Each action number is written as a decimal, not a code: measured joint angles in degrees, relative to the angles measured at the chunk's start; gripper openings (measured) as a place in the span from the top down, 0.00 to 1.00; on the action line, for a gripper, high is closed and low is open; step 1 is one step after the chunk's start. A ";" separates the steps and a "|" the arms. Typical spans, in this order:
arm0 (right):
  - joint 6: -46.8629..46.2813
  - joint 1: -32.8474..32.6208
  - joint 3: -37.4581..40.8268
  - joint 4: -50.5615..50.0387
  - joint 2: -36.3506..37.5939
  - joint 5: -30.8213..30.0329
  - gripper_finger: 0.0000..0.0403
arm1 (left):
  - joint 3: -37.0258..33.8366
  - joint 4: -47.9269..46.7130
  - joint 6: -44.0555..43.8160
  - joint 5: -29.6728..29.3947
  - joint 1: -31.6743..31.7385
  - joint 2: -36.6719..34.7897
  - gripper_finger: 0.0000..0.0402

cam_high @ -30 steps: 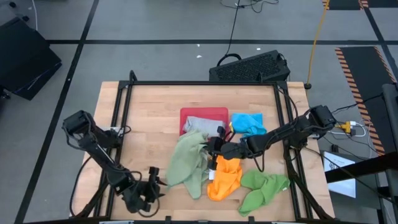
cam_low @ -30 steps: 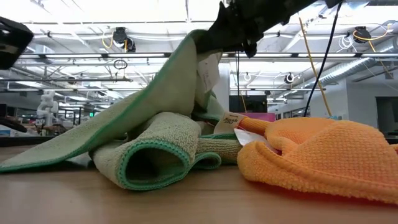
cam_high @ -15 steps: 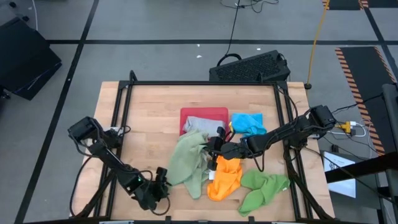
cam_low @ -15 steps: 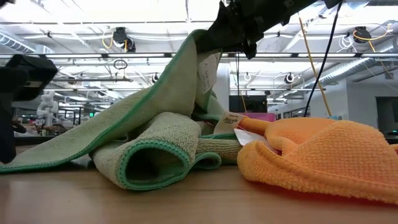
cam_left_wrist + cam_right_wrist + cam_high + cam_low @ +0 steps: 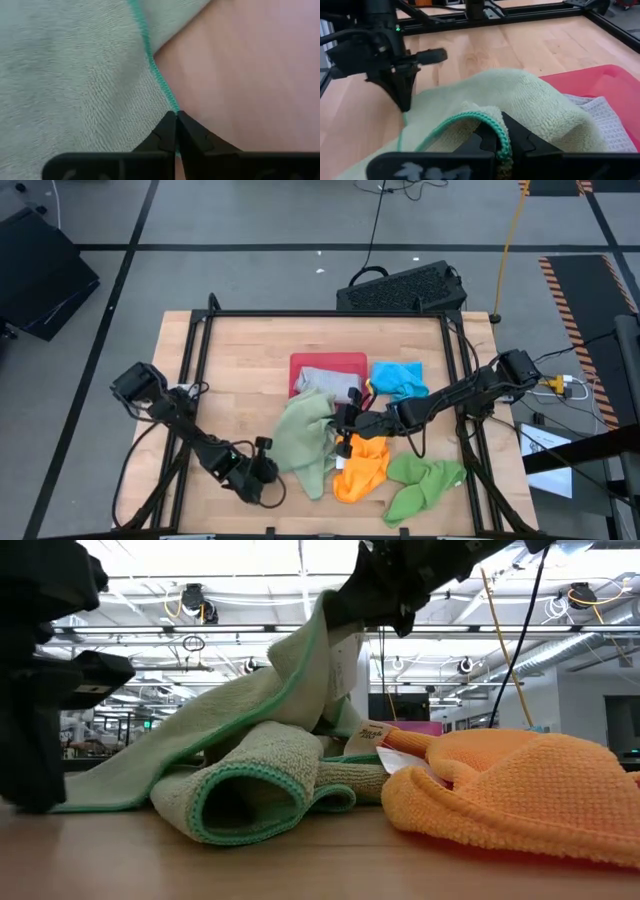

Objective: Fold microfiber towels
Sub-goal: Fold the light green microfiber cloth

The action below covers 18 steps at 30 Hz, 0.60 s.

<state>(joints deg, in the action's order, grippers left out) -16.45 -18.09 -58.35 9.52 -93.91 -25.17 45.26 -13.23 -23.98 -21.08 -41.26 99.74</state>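
1. Towels visible: one sage green towel (image 5: 305, 442), one orange (image 5: 362, 467), one bright green (image 5: 423, 483), one bright blue (image 5: 399, 377), one grey (image 5: 322, 383).
2. Red tray (image 5: 330, 363) holds the grey towel.
3. Left gripper (image 5: 266, 470) is pinched on the sage towel's hem at table level.
4. Right gripper (image 5: 345, 418) is clamped on its raised edge.

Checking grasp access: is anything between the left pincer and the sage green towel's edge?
Nothing visible. The left pincer is shut on the hem of the sage green towel, down at the table. The right pincer holds the same towel's other edge, raised.
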 joint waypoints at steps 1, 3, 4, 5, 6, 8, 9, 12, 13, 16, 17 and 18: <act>0.16 0.00 0.00 -0.07 0.00 0.00 1.00 | -0.10 -0.50 -0.02 -0.73 -0.09 -0.88 0.97; 0.42 0.00 0.00 -0.41 0.00 0.00 1.00 | -0.52 -2.72 0.08 -2.49 -0.10 -3.18 0.98; 0.61 0.00 0.00 -0.66 0.00 0.00 1.00 | -0.76 -4.02 0.44 -3.79 -0.10 -4.46 0.99; 0.69 0.00 0.00 -0.97 0.00 0.01 1.00 | -0.70 -3.80 0.83 -5.15 -0.10 -5.82 0.99; 0.79 0.00 0.00 -1.25 0.00 0.03 1.00 | -0.34 -3.92 0.93 -6.61 -0.10 -7.41 0.99; 0.85 0.00 -0.02 -1.28 0.00 0.00 1.00 | -0.18 -5.51 1.07 -9.43 -0.16 -10.43 0.99; 0.89 0.00 -0.02 -1.46 0.00 0.02 1.00 | -0.29 -6.41 1.45 -10.35 -0.18 -11.54 0.99; 1.67 0.00 -0.02 -1.69 0.00 1.68 1.00 | -0.35 -6.36 3.82 -13.67 -0.39 -15.23 0.99; 2.43 0.00 -0.02 -1.69 0.00 2.61 1.00 | -0.15 -5.89 4.96 -14.93 -0.47 -16.51 0.99; 3.61 -0.02 0.02 -1.62 0.86 2.96 1.00 | -0.14 -5.18 8.33 -18.39 -1.40 -20.20 0.99; 3.44 -0.02 0.00 -1.56 1.84 2.94 1.00 | 0.07 -4.45 9.60 -19.68 -1.74 -21.49 0.99; 3.36 -0.02 0.00 -1.62 3.11 2.64 1.00 | 0.63 -3.80 10.81 -21.01 -2.18 -22.75 0.99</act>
<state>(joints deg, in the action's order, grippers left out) -13.10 -18.11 -58.35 7.90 -90.80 -22.54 45.90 -17.03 -13.17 -42.09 -43.45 76.99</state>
